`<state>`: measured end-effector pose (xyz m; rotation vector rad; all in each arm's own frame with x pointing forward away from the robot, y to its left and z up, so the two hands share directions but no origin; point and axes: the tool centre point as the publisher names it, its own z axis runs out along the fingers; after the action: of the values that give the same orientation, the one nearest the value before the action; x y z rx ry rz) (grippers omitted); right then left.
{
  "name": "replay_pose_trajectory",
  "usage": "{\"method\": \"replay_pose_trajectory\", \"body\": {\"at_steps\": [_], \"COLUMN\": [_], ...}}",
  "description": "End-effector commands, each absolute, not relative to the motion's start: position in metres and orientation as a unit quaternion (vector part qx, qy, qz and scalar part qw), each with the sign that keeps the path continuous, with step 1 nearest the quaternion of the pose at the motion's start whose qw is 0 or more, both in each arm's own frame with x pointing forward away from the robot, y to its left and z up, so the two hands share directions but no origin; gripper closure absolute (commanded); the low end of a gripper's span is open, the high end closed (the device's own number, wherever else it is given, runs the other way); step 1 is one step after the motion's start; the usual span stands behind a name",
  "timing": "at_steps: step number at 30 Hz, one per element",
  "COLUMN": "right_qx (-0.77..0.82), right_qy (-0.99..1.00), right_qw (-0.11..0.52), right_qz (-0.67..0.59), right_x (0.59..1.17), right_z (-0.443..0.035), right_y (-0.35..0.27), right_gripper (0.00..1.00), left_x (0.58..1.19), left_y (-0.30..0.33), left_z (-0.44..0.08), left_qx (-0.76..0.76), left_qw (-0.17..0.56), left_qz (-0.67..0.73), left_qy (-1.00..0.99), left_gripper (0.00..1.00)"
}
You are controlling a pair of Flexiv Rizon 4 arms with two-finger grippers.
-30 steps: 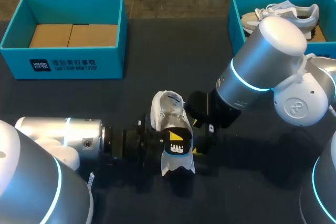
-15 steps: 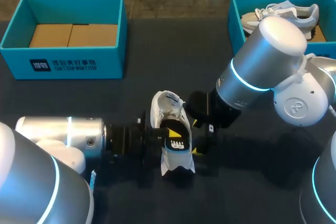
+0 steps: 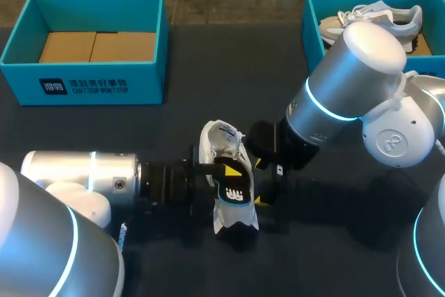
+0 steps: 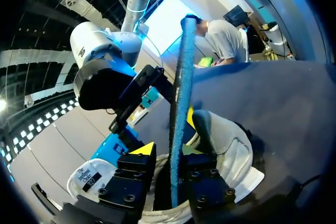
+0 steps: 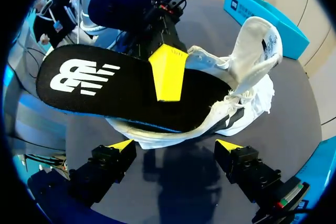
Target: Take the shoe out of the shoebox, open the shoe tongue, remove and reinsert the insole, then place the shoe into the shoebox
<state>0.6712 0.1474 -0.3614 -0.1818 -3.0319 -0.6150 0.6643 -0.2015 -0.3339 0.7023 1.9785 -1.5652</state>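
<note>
The shoe [image 3: 218, 138] stands near the middle of the surface [image 3: 174, 123], between the two arms and well apart from both boxes. It is white, and its opening faces up. The black insole [image 3: 236, 193] sticks partly out of it. One end is still inside the shoe, and the free end, which carries a white logo, sticks up out of the shoe's opening.

The left arm comes in low from the left. The left claw [image 3: 221, 170] pinches the insole. In the left wrist view the insole [image 4: 178, 103] shows edge-on as a thin blue strip rising between the two fingers of the left claw [image 4: 169, 151], with the shoe [image 4: 231, 150] just behind it. In the right wrist view a yellow finger of the left claw [image 5: 168, 72] lies flat on the insole's [image 5: 105, 85] upper face.

The right arm reaches in from the right. The right claw [image 3: 268, 172] sits close beside the shoe. Its fingers are spread wide, and the right claw [image 5: 176, 145] grips nothing. The shoe [image 5: 252, 51] and insole lie just ahead of the yellow tips.

The left box [image 3: 83, 85] at the far left shows only a brown cardboard floor. The right box [image 3: 309, 26] at the far right holds a second shoe [image 3: 375, 19], which lies on its side.
</note>
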Motion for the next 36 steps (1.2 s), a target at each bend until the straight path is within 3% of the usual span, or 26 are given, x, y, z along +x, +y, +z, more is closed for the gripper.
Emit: {"method": "replay_pose_trajectory", "body": {"at_steps": [1,4,5,7,9,10,28,36], "right_qx": [-0.059,-0.059,-0.059,-0.059,-0.059,-0.059,-0.059,-0.059], "right_qy": [-0.978,-0.978,-0.978,-0.978,-0.978,-0.978,-0.978,-0.978], "right_qw": [0.021,0.021,0.021,0.021,0.021,0.021,0.021,0.021], "right_qz": [-0.198,-0.198,-0.198,-0.198,-0.198,-0.198,-0.198,-0.198], "right_x": [0.671,0.671,0.671,0.671,0.671,0.671,0.671,0.671], "right_z": [-0.363,-0.363,-0.363,-0.363,-0.363,-0.363,-0.363,-0.363], "right_y": [0.148,0.148,0.148,0.148,0.148,0.148,0.148,0.148], "right_gripper": [0.0,0.0,0.0,0.0,0.0,0.0,0.0,0.0], "left_x": [0.659,0.655,0.652,0.65,0.648,0.647,0.678,0.67], "left_y": [-0.195,-0.195,-0.195,-0.196,-0.199,-0.2,-0.204,-0.196], "left_z": [-0.329,-0.326,-0.324,-0.322,-0.321,-0.322,-0.352,-0.342], "left_qx": [0.261,0.265,0.27,0.275,0.28,0.285,0.283,0.274], "left_qw": [0.26,0.26,0.261,0.262,0.264,0.27,0.285,0.271], "left_qz": [-0.58,-0.584,-0.585,-0.585,-0.583,-0.576,-0.527,-0.549], "left_qy": [0.726,0.722,0.719,0.716,0.716,0.717,0.749,0.741], "left_gripper": [0.67,0.69,0.76,0.8,0.89,1.0,1.0,0.98]}}
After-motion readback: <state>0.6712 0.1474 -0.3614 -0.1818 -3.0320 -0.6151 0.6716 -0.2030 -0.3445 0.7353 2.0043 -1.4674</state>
